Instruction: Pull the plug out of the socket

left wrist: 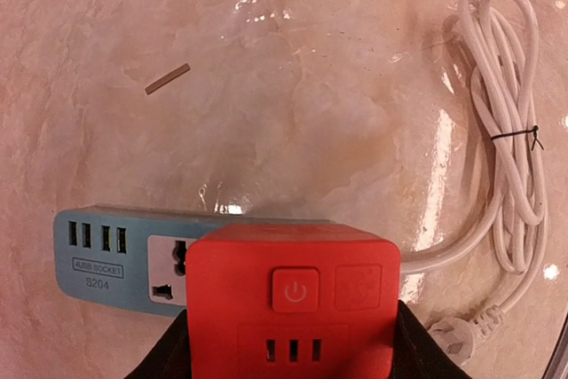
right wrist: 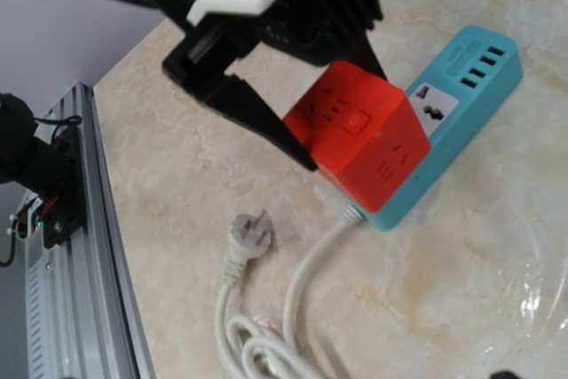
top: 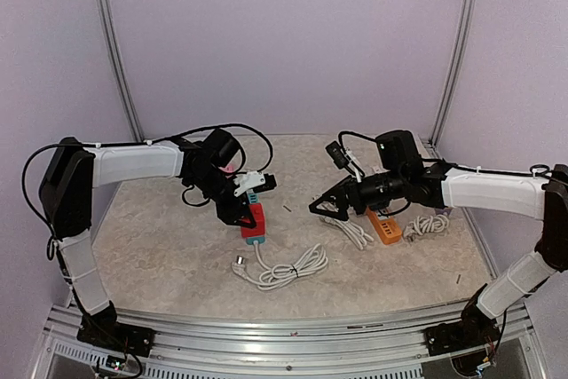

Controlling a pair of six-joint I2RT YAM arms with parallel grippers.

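You have a marbled table (top: 160, 255) with both arms reaching in over it. Your left gripper (top: 247, 216) is down on the red plug block (left wrist: 293, 290), its black fingers (right wrist: 257, 117) closed in against two opposite sides of it. Your right gripper (top: 321, 208) hangs above the table with its jaws spread wide and holding nothing. It is just beside an orange power strip (top: 386, 228). The coiled white cable (top: 284, 268) lies near the front. The plug block is seated in the blue power strip (left wrist: 106, 259), which lies flat on the table. A small brown stick (left wrist: 168, 78) lies apart.
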